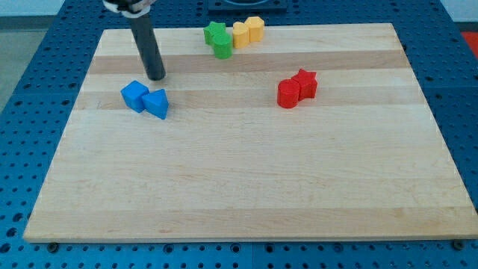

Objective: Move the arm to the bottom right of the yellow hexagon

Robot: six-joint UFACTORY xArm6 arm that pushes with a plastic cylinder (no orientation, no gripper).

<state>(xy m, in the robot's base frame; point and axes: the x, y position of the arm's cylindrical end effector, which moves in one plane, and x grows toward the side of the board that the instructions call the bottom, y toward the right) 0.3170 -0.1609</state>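
The yellow hexagon (255, 28) sits near the view's top edge of the wooden board, right of centre-left, touching a second yellow block (240, 33) on its left. My tip (156, 77) is far to the view's left of the hexagon and lower, just above the two blue blocks. The rod rises up and slightly left from the tip to the top of the view.
A green star (216, 33) and a green block (222, 46) touch the yellow pair on their left. A blue cube (135, 96) and a blue triangular block (157, 104) sit below my tip. A red cylinder (287, 94) and a red star (305, 83) lie right of centre.
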